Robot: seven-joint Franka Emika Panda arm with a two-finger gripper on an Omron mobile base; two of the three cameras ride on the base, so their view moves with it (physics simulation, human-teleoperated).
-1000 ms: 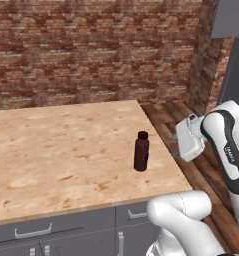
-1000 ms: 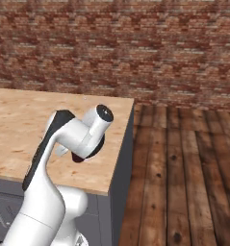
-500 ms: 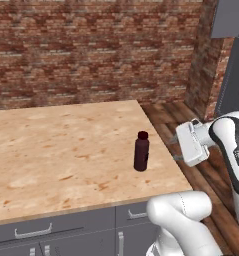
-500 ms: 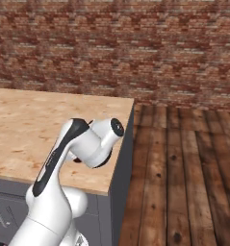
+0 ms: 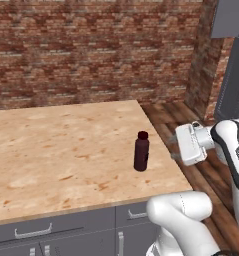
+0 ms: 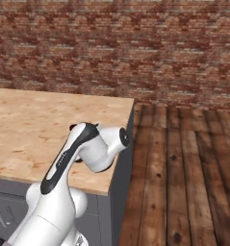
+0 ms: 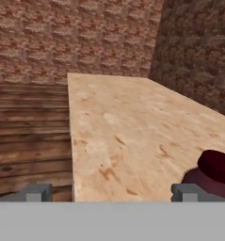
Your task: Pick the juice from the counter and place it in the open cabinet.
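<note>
Juice stands upright on the counter, near its right front corner, untouched. The gripper has dropped lower and moved slightly right, away from the juice, over the last second; it now sits off the counter's right edge, about level with the bottle, pointing sideways at it. That reads as lining up for a side grasp, pick not started. Fingers spread wide, nothing between them; in the hand view the juice cap sits just beside one tip, probably not yet inside the gap, hard to say. Juice: dark maroon cylinder, narrower neck, dark cap. Counter: flat light wood grain, reddish streaks, over grey drawer fronts. Brick wall behind the counter.
</note>
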